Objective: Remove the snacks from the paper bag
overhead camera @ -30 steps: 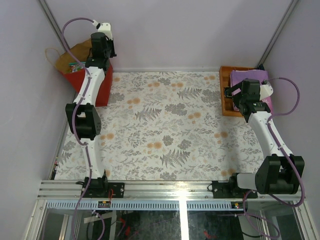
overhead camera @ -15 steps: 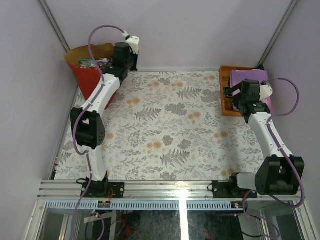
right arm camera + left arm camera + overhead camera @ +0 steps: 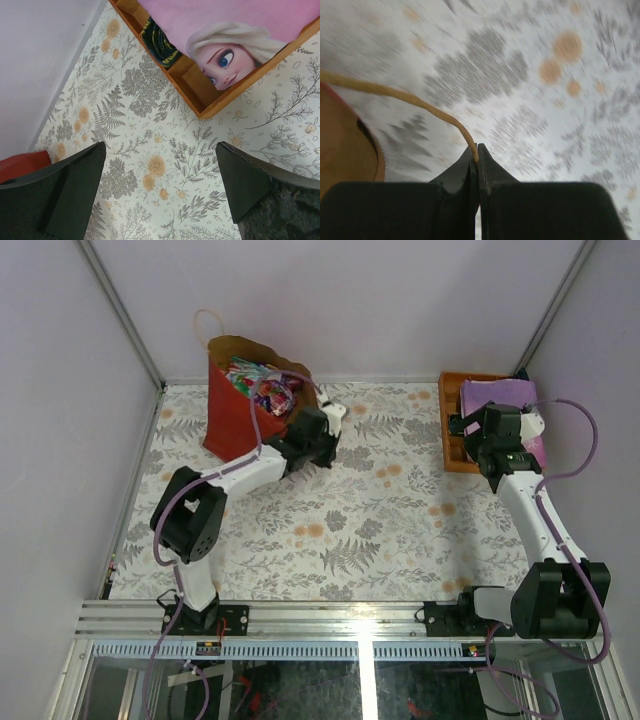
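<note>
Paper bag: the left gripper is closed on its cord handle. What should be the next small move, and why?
Probably open the left gripper and let the handle drop. It is shut on that cord, the bag is tipped over with its mouth facing the back right, and the snacks lie inside it, so a free gripper seems needed to reach in.

You're looking at: left arm (image 3: 245, 468), white links, chunky black joint housings | right arm (image 3: 530, 505), same white-and-black build | purple cable (image 3: 596, 432) off each wrist | left gripper (image 3: 476, 148), black tapered fingers | right gripper (image 3: 160, 147), broad dark-grey matte fingers
</note>
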`<action>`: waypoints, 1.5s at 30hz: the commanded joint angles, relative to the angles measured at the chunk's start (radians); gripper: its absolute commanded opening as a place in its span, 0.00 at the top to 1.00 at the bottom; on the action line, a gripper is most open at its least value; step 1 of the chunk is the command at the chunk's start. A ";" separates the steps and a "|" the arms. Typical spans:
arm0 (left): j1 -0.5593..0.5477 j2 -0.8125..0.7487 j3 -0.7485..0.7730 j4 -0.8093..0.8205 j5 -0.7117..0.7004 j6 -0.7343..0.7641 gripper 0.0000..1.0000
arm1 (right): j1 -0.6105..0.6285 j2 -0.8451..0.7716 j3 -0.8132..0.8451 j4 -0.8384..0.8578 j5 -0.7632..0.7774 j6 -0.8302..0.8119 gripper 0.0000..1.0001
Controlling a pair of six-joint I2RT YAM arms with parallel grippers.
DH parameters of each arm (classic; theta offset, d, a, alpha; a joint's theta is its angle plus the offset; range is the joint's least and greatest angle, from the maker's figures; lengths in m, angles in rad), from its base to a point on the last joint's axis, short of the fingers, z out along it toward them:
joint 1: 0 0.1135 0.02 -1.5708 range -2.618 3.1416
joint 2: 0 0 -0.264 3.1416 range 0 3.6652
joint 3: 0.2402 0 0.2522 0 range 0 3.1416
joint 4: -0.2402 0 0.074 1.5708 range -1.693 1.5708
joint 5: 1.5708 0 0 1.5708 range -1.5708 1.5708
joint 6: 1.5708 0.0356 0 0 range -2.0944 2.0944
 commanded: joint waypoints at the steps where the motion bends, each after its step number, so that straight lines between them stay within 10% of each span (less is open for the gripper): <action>1: -0.121 -0.026 -0.189 0.121 0.077 -0.146 1.00 | 0.000 -0.036 -0.012 0.056 -0.046 -0.021 0.01; 9: -0.364 -0.098 -0.436 0.318 -0.050 -0.315 0.93 | 0.001 -0.042 -0.041 0.107 -0.158 -0.045 0.01; 12: -0.401 -0.122 -0.431 0.325 -0.097 -0.332 0.57 | 0.001 -0.047 -0.054 0.128 -0.197 -0.050 0.01; 14: -0.405 -0.166 -0.424 0.320 -0.116 -0.322 0.07 | 0.000 -0.051 -0.055 0.134 -0.217 -0.061 0.01; 15: -0.405 -0.195 -0.418 0.313 -0.126 -0.312 0.01 | 0.001 -0.054 -0.056 0.136 -0.223 -0.063 0.01; 27: -0.327 -0.632 -0.208 -0.039 -0.097 -0.277 0.00 | 0.066 -0.039 -0.083 0.182 -0.287 -0.091 0.01; 45: -0.088 -0.679 -0.288 -0.244 -0.119 -0.342 0.00 | 0.366 0.096 -0.177 0.237 -0.342 -0.218 0.01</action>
